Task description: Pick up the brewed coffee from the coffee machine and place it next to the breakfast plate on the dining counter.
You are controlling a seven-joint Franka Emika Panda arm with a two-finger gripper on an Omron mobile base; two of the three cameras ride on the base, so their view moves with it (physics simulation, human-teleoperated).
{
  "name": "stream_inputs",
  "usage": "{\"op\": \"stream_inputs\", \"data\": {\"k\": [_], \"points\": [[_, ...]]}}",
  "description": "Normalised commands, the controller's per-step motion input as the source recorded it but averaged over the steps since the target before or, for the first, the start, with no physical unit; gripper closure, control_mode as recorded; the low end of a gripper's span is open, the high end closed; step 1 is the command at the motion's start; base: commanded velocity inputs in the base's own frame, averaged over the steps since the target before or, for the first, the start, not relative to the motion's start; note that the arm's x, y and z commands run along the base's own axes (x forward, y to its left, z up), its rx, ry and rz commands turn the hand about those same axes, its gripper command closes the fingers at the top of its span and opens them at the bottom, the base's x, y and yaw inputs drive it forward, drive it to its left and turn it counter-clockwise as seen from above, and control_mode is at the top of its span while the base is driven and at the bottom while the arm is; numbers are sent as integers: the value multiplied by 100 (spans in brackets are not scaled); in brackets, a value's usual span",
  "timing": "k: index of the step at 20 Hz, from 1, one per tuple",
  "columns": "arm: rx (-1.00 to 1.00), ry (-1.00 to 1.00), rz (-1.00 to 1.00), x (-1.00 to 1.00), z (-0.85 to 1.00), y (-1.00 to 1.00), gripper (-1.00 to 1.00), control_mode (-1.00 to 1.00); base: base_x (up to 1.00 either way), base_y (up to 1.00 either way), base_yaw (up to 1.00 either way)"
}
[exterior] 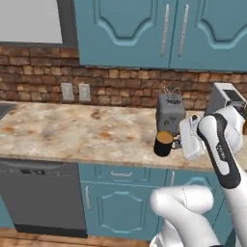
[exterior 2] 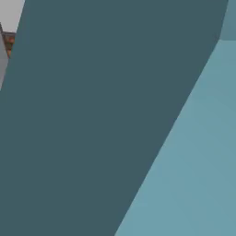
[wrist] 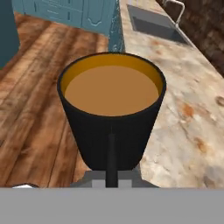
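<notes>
The brewed coffee [exterior: 163, 143] is a small black mug with light brown liquid at its top, held in the air near the front edge of the marble worktop. My gripper [exterior: 175, 143] is shut on its handle. In the hand view the mug [wrist: 111, 109] stands close up, its handle turned toward the camera, and the gripper [wrist: 112, 176] grips it by the handle. The coffee machine [exterior: 226, 99], silver-grey and boxy, stands at the far right against the brick wall, behind my arm. The breakfast plate and the dining counter are out of view.
A dark grey toaster [exterior: 170, 113] with wire racks stands just behind the mug. The marble worktop [exterior: 72, 130] runs left over teal cabinets and a dishwasher [exterior: 41, 198]. A sink [wrist: 157, 26] lies farther along. Wood floor [wrist: 30, 100] lies below. Teal cabinet faces [exterior 2: 115, 115] stand close.
</notes>
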Motion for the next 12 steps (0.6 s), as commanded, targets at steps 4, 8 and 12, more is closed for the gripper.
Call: {"op": "stream_inputs", "data": {"k": [4,8,12], "points": [[0,0,0,0,0,0,100,100,-6,7,100],[0,0,0,0,0,0,100,100,0,0,100],[0,0,0,0,0,0,100,100,4,0,96]]}}
